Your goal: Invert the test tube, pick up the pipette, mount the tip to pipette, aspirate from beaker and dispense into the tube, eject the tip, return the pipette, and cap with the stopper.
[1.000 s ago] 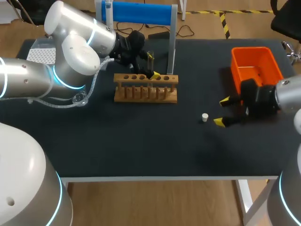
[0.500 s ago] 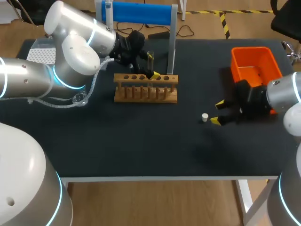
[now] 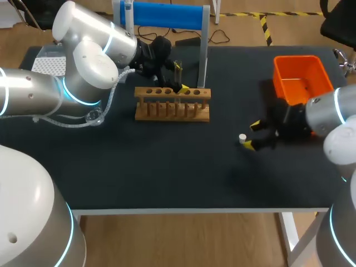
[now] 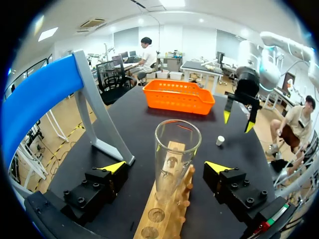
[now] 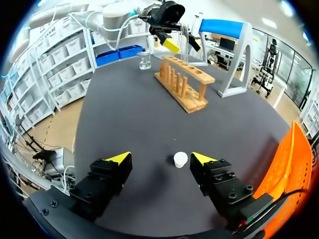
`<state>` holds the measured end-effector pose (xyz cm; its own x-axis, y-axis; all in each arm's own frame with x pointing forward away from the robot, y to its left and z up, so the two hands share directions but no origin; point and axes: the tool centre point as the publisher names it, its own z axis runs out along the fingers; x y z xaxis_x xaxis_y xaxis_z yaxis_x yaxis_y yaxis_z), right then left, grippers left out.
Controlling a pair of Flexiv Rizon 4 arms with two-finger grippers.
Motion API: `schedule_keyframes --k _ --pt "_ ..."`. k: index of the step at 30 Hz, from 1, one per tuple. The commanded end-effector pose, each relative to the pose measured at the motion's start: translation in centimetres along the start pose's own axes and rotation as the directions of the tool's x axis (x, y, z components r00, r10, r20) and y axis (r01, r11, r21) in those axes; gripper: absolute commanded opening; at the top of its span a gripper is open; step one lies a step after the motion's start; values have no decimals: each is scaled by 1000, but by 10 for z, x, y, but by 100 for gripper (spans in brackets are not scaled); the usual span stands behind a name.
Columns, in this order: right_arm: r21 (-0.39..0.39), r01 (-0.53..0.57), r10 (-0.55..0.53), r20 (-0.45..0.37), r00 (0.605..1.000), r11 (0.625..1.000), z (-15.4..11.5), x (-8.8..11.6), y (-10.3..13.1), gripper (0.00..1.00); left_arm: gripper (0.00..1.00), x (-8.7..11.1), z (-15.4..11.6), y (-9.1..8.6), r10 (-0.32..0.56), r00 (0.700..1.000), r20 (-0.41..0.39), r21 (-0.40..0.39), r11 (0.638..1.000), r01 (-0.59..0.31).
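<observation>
A clear test tube (image 4: 177,149) stands mouth-up in the wooden rack (image 3: 172,104). My left gripper (image 4: 164,168) is open with a yellow tip on each side of the tube, neither touching it. In the head view that gripper (image 3: 179,79) hangs over the rack's back edge. The small white stopper (image 3: 242,137) lies on the black table, right of the rack. My right gripper (image 3: 251,135) is open right beside it. In the right wrist view the stopper (image 5: 180,159) sits on the table between the open fingers of the right gripper (image 5: 160,158), nearer one finger, untouched.
An orange basket (image 3: 302,78) stands at the back right, close behind my right arm. The blue pipette stand (image 3: 161,15) rises behind the rack. A glass beaker (image 3: 94,117) sits left of the rack under my left arm, and a tip box (image 3: 47,64) is at the far left.
My right gripper has moved left across the table and now reaches the stopper. The left arm and the tube have stayed put.
</observation>
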<state>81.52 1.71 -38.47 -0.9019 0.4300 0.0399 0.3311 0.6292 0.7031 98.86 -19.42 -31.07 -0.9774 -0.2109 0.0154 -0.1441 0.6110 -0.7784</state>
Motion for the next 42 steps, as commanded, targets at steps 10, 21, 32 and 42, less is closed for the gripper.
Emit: schedule_keyframes --k 10,21,32,42 --pt "29 -21 20 12 1000 999 23 -6 -7 75 100 0 1 1 1 1000 0 4 1000 -1" --pt "40 -38 37 16 999 998 32 -13 -12 70 100 0 1 1 1 1000 0 4 1000 -1" --pt "44 -45 44 19 999 998 38 -17 -12 61 100 0 1 1 1 1000 0 4 1000 -1" --pt "48 -50 49 29 998 998 42 -20 -13 64 100 0 1 1 1 1000 0 4 1000 -1"
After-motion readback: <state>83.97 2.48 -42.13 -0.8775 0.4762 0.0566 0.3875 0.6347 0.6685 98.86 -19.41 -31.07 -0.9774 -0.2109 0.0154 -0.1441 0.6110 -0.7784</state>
